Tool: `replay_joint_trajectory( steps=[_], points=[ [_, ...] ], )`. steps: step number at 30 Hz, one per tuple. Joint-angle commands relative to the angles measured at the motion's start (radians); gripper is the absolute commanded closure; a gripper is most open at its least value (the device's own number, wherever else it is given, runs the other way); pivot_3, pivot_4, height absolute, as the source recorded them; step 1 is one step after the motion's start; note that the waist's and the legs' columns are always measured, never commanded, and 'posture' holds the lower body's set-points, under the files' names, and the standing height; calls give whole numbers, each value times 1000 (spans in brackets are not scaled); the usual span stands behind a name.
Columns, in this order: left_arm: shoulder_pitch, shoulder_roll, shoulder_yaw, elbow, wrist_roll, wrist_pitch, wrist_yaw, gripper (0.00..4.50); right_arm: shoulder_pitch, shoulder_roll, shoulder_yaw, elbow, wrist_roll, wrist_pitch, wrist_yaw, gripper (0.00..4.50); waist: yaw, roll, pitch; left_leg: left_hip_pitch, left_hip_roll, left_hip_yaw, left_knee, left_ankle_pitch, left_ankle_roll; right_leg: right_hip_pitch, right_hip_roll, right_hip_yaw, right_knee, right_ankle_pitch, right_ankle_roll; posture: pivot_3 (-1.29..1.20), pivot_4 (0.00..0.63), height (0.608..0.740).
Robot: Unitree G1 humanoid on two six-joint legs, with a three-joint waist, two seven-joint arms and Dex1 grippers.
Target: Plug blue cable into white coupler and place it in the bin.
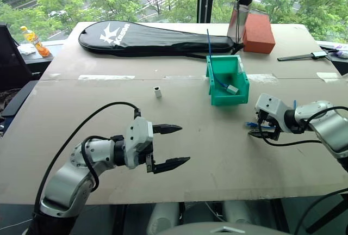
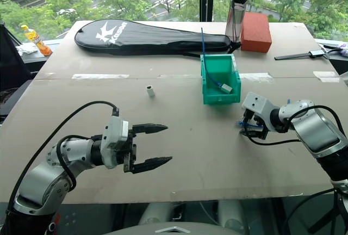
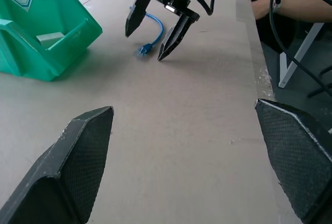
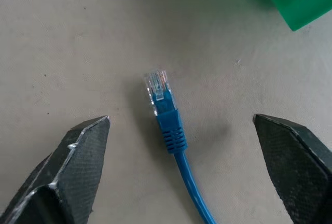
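The blue cable (image 4: 181,167) lies on the brown tabletop, its clear plug (image 4: 158,92) pointing away from my right wrist. My right gripper (image 4: 180,119) is open and hangs just over the plug, one finger on each side, touching nothing. From the left wrist, the right gripper (image 3: 144,46) straddles the plug end of the blue cable (image 3: 155,26). The white coupler (image 1: 157,92) stands alone on the table, left of the bin (image 1: 231,100). My left gripper (image 1: 185,144) is open and empty above the table's near part, pointing right.
Inside the bin lies a second blue cable joined to a white block (image 1: 232,89). A black racket bag (image 1: 155,39), a red block (image 1: 258,32) and a clear bottle (image 1: 241,12) stand at the back. A person's arm (image 3: 290,6) rests past the table's right edge.
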Motion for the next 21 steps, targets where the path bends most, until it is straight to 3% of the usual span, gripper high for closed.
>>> replay_joint_trajectory(
  steps=[1, 5, 7, 13, 21],
  points=[
    [0, 12, 22, -33, -1, -24, 4, 0, -43, 12, 32, 44, -46, -30, 42, 1732, -1, 0, 0, 0, 0, 0, 0, 0, 0, 0, 0, 0, 0, 0, 0, 0, 150, 740],
    [8, 12, 25, -36, 2, -28, 11, 0, -52, 29, 51, 65, -70, -48, 71, 3765, -1, 0, 0, 1, 0, 0, 0, 0, 0, 0, 0, 0, 0, 0, 0, 0, 150, 740],
    [14, 12, 28, -35, 3, -31, 14, 0, -53, 27, 53, 49, -70, -41, 91, 4475, -1, 0, 0, 1, 0, 0, 0, 0, 0, 1, 0, 0, 0, 0, 0, 0, 150, 740],
    [46, 5, 40, 7, 22, -67, 17, 0, -89, 58, 91, -83, -66, -7, 145, 4475, -2, 0, 0, 1, 1, 0, 1, 0, 0, 0, 0, 0, 1, 0, 0, 0, 150, 740],
    [64, 8, 39, 53, 59, -122, 6, 0, -228, 262, 269, -70, -145, 43, 117, 4475, -16, 0, 0, 1, 1, 0, 0, 0, 0, 0, 0, -1, 1, 0, 0, 0, 150, 740]
  ],
)
